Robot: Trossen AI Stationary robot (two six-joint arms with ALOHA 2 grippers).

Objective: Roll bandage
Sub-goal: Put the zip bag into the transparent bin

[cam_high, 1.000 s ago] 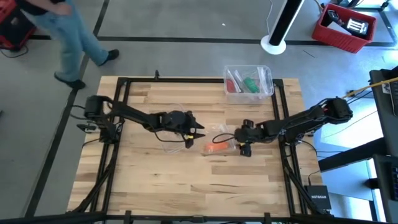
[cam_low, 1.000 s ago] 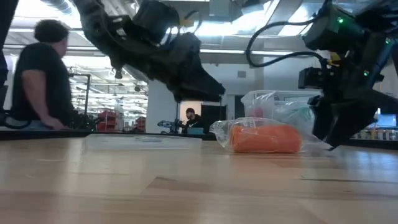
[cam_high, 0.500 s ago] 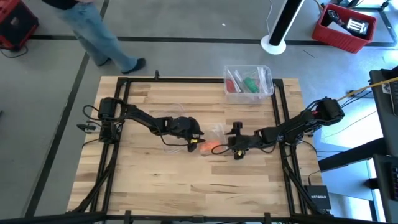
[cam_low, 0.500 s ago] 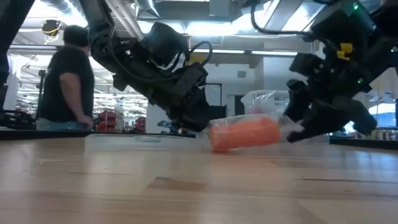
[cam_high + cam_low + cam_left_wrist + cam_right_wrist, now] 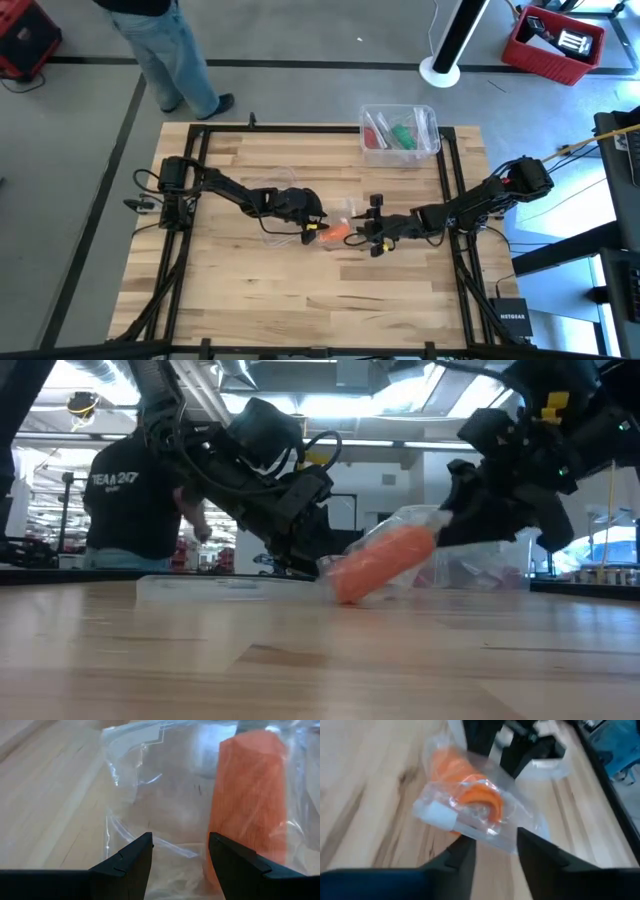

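Bandage (image 5: 382, 562): rolled, sealed in clear bag (image 5: 150, 795), tilted between my grippers.
Left gripper (image 5: 312, 220): fingers apart at the bag.
Right gripper (image 5: 366, 233): fingers apart at the bag's opposite end.
Progress: I judge the bandage already rolled and bagged.

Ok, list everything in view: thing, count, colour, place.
bandage: one, bright orange, rolled, inside a clear bag at mid-table, one end tilted up.
clear bag: one, transparent, around the bandage, between both pincers.
clear plastic box: one, holding red and green items, far edge of table.
table: one, light wood, black frame.
red crate: one, on the floor, far right.
person: one, blue trousers, beyond the table's far left corner.
left pincer: open, at the bag's left end.
right pincer: open, at the bag's right end.
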